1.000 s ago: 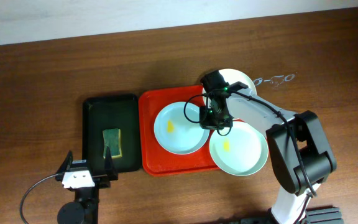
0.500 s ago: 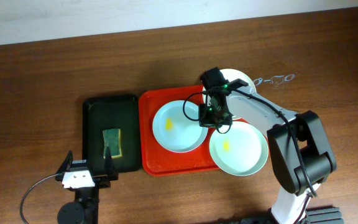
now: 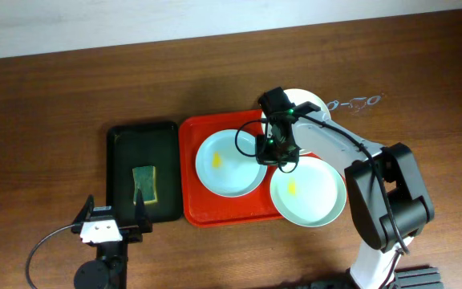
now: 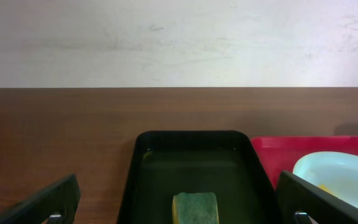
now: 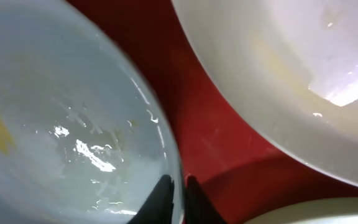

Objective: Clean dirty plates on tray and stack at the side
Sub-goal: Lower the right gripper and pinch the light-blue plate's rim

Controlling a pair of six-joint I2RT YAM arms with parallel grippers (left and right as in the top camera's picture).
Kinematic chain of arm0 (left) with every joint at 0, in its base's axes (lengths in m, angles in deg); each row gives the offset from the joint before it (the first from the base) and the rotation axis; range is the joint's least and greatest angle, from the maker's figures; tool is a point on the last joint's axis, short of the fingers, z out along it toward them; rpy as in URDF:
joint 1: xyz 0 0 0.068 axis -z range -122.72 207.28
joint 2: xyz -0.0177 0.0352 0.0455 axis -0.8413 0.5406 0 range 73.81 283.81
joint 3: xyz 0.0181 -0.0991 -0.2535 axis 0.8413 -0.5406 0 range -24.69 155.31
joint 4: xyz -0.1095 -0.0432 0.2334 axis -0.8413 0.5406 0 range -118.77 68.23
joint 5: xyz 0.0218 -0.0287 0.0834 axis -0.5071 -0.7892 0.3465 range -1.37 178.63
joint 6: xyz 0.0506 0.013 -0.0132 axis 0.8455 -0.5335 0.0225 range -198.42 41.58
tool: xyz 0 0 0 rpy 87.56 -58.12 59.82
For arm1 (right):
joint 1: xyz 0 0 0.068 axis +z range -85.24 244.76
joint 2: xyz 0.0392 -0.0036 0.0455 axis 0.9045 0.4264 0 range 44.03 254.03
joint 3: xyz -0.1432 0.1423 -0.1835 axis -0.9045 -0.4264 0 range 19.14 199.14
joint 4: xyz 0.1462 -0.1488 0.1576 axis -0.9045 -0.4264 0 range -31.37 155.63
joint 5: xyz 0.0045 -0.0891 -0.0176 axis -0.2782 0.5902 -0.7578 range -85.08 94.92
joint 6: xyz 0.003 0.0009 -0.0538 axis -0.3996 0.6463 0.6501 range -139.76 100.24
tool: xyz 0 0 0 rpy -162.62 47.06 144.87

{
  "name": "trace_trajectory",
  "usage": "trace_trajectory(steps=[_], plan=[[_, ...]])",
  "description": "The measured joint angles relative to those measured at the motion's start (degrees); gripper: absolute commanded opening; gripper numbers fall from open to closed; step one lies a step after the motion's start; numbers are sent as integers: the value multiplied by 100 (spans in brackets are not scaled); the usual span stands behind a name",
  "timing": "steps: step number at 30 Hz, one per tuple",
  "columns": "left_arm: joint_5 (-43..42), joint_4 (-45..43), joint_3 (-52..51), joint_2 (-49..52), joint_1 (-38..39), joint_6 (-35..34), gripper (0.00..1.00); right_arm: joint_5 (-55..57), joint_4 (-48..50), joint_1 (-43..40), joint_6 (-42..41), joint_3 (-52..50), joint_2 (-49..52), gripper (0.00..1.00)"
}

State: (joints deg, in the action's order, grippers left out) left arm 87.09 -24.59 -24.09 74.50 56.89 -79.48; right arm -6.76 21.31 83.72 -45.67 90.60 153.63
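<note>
I see the right gripper (image 5: 178, 190), jaws clenched on the rim of the pale blue round plate (image 3: 227, 164) on the bright red plastic tray (image 3: 191, 205), pale green round plate (image 3: 311, 197) just beside. Left gripper (image 3: 112, 207): jaws released.

No legible text, label, brand, number or sign anywhere in any view

L claw (image 3: 112, 207) wide open, arm tucked back; R arm extended, R claw (image 5: 178, 183) pinched on blue plate (image 3: 227, 164).
</note>
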Motion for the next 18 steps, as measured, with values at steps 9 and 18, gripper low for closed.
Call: trace_trajectory(steps=[9, 18], plan=[[0, 0, 0, 0, 0, 0, 99, 4, 0, 0, 2, 0, 0, 8], [0, 0, 0, 0, 0, 0, 99, 70, 20, 7, 17, 0, 0, 11]])
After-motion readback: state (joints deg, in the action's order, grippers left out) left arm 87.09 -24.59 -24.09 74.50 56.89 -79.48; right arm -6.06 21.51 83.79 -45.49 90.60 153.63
